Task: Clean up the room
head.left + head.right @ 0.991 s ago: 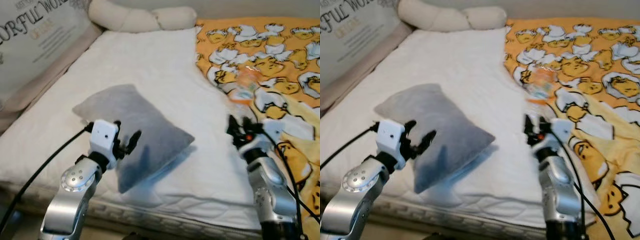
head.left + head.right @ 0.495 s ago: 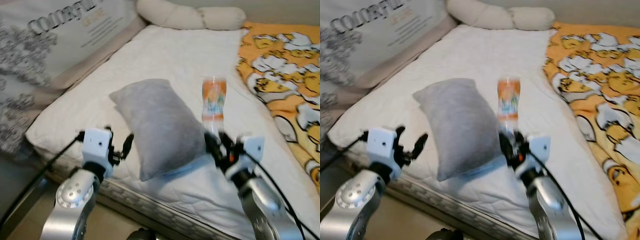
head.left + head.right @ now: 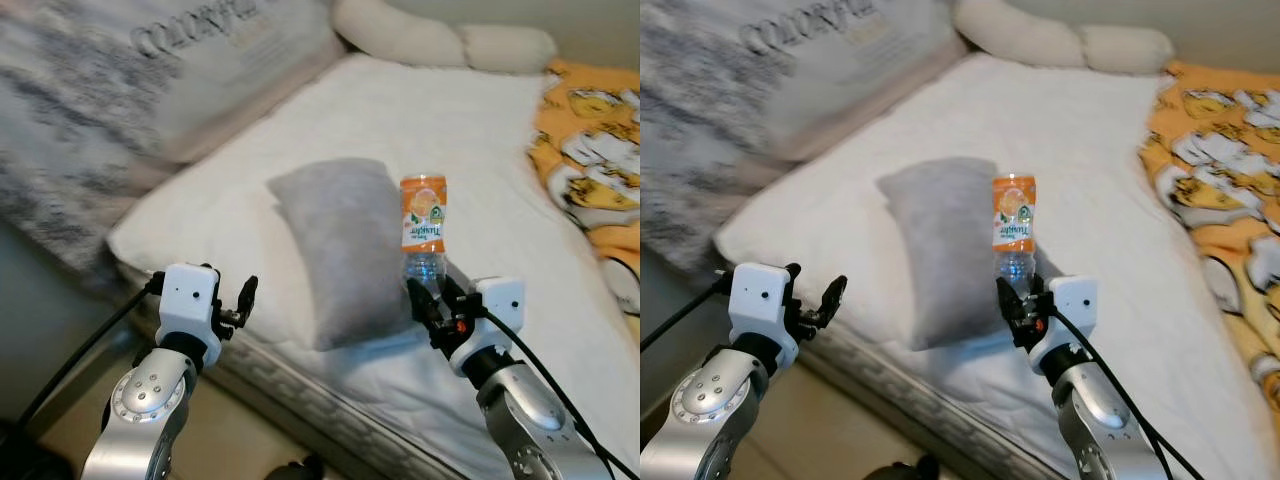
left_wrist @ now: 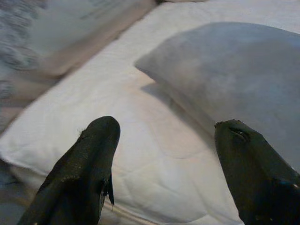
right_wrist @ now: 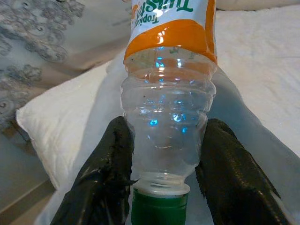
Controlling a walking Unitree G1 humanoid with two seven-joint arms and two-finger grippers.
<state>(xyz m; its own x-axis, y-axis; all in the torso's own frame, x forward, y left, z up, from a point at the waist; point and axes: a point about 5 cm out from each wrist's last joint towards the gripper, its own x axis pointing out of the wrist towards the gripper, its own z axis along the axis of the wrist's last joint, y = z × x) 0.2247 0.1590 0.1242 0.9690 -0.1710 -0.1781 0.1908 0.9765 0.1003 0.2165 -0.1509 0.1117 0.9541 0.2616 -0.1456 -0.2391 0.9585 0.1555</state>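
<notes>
one bottle (image 3: 423, 225), one grey pillow (image 3: 345, 245), one bolster (image 3: 440, 42)

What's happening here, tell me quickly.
The robot stands at the edge of a bed, tidying up. Its right gripper is clamped on an empty plastic bottle with an orange label, held upside down, green cap toward the wrist, above the mattress. Its left gripper is open and holds nothing, hovering near the bed's edge beside a grey pillow. A yellow patterned blanket lies on the bed's far right side.

Left gripper (image 3: 232, 303) raised at lower left, black fingers spread apart and bare; right gripper (image 3: 428, 296) at lower centre-right, fingers clamped.
</notes>
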